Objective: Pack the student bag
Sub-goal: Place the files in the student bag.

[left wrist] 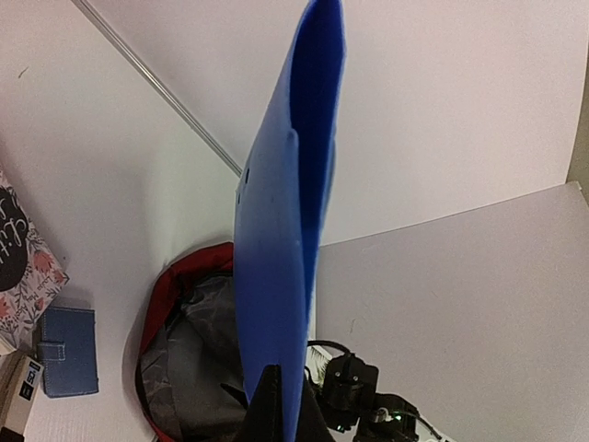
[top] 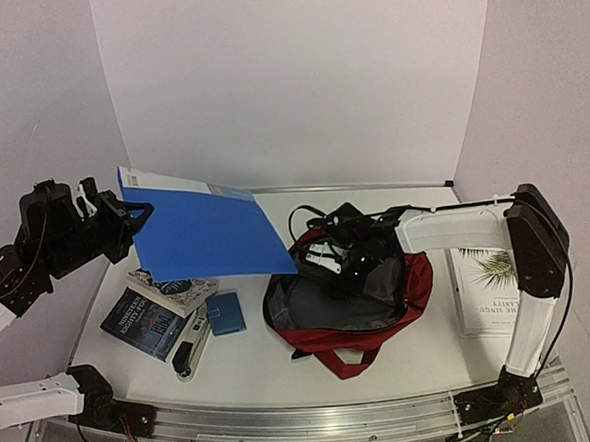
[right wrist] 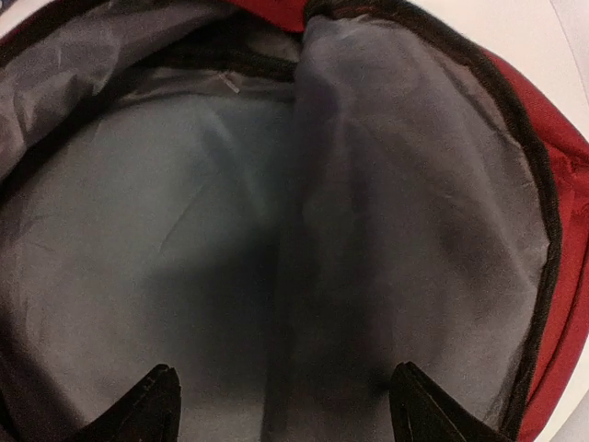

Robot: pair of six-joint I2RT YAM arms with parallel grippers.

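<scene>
Here the student bag gapes open, right pincer spread inside.

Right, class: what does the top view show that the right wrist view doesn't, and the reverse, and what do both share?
Top only: the left gripper shut on a blue folder held in the air; books and a wallet on the table. Right wrist only: the deep fold down the lining, close up. Both: the open red bag, its grey lining, the open right gripper.
</scene>
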